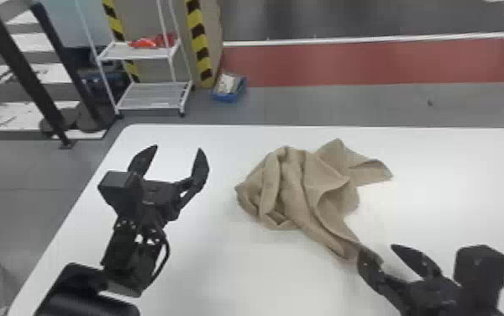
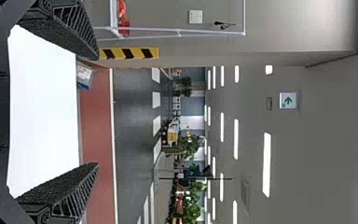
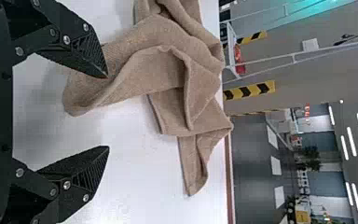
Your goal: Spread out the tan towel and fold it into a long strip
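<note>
White shelving [image 1: 154, 96] stands at the upper left of the frame, with a blue box [image 1: 227, 99] on the floor to its right; below them spreads a white counter [image 1: 457, 197]. At the left, the left gripper [image 1: 177, 148] is above the counter with its fingers wide apart and nothing between them; the tan towel [image 1: 293, 185] lies crumpled to their right, just right of centre, well apart from them. One flap points to the upper right; a narrow tail runs down to the near finger of the right gripper [image 1: 378, 248], lower right. Those fingers are wide apart too; in the right wrist view one overlaps the towel's end, though I cannot tell whether they touch.
</note>
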`<control>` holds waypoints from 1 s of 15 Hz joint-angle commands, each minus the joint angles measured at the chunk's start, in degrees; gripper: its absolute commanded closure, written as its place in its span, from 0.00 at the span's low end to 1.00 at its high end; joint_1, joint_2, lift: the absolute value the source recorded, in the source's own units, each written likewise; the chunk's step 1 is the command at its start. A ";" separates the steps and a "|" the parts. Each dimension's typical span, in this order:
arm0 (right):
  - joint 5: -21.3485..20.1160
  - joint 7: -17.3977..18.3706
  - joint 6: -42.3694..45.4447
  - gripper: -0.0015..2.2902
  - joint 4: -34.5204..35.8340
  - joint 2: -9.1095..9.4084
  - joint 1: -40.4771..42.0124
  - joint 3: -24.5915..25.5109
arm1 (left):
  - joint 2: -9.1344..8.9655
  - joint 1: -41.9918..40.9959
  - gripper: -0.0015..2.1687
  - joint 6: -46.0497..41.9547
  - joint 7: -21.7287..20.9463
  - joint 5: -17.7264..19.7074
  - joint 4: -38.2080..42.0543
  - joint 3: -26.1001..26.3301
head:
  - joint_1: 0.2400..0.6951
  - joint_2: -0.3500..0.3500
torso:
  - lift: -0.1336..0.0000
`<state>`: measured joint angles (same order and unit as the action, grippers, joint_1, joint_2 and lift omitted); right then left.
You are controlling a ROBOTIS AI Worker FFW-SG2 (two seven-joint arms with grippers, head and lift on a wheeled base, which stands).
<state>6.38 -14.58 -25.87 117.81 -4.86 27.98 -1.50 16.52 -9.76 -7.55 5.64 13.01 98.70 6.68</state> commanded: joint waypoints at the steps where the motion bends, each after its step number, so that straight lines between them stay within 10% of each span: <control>1: 0.39 -1.16 -3.10 0.21 -0.74 0.02 -1.27 0.35 | 0.00 0.00 0.04 -0.05 -0.10 -0.09 0.00 0.00 | 1.00 0.65 | 0.07; 3: 0.74 -1.95 -4.68 0.29 -0.74 0.02 -1.44 0.35 | 0.00 -0.09 0.04 -0.05 -0.10 -0.09 0.09 -0.09 | 1.00 0.65 | 0.07; 6: 1.18 -2.65 -8.02 0.83 1.02 0.11 -1.44 0.44 | 0.00 -0.09 0.04 0.13 -0.10 -0.09 0.09 -0.09 | 1.00 0.67 | 0.07; 15: 11.55 -2.39 -14.87 0.90 20.01 0.29 -4.69 6.16 | 0.09 -0.44 0.04 0.13 -0.10 -0.09 0.09 -0.26 | 1.00 0.66 | 0.07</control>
<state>15.30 -17.22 -38.21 133.27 -4.59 24.59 3.31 16.58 -10.08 -7.43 5.54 12.92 98.79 6.39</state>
